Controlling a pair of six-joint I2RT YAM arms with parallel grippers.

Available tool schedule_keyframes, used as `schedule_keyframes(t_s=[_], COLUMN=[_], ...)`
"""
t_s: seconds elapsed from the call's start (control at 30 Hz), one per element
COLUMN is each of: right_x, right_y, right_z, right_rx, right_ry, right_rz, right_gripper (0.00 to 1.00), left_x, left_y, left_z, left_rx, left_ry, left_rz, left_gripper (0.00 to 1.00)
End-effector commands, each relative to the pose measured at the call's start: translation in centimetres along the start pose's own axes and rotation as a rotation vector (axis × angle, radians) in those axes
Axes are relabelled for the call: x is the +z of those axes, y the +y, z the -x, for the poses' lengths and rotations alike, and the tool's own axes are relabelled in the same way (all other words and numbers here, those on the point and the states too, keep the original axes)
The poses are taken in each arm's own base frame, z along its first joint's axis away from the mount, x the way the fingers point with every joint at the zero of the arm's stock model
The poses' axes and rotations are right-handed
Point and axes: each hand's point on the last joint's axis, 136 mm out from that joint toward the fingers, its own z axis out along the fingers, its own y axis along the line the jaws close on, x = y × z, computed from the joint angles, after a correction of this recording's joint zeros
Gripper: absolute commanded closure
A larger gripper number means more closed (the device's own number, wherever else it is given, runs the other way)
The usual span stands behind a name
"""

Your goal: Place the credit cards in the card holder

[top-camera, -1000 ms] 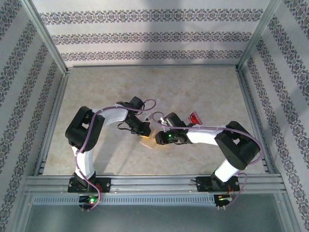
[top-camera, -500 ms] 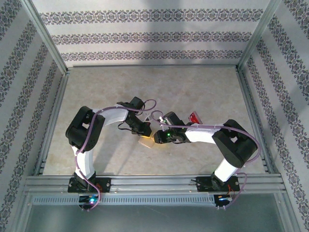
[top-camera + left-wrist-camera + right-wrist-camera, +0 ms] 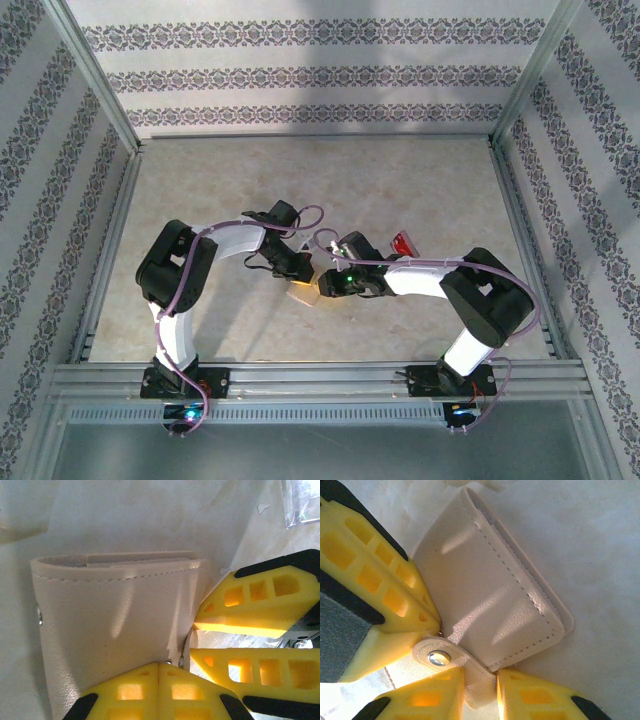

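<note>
**Wallet with its tab between open fingers**

A tan-beige stitched leather card holder (image 3: 490, 595) lies folded just beyond the right gripper (image 3: 479, 682), whose open fingers straddle its snap tab (image 3: 462, 662). The left gripper (image 3: 159, 672), fingers pressed together, touches its edge. It is probably light and floppy, so the tab is the best hold.

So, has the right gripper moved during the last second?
Yes, slightly: the right gripper, open at the card holder, has shifted left, away from the red card, which stayed put.
</note>
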Motion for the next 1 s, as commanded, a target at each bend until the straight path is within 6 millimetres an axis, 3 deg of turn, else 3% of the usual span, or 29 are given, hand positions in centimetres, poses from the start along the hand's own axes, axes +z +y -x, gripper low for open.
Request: schedule_keyframes(t_s=[0.0, 0.27, 0.57, 0.97], right_x=[0.8, 1.2, 1.0, 0.5], right_y=[0.2, -0.7, -0.6, 0.0], right_z=[0.8, 0.1, 0.3, 0.5], right_rx=[0.004, 0.016, 0.010, -0.001], right_ry=[-0.024, -0.007, -0.011, -0.020], right_rz=[0.019, -0.008, -0.007, 0.007], right_gripper=[0.75, 0.76, 0.76, 0.76], left_x=[0.7, -2.5, -2.4, 0.3], left_y=[-0.1, -2.4, -3.1, 1.3], left_z=[-1.1, 0.3, 0.2, -0.7], left_rx=[0.025, 0.100, 0.134, 0.097], left_ry=[0.023, -0.034, -0.018, 0.056], left_rz=[0.019, 0.050, 0.077, 0.182], left_gripper=[1.00, 1.00, 1.00, 1.00])
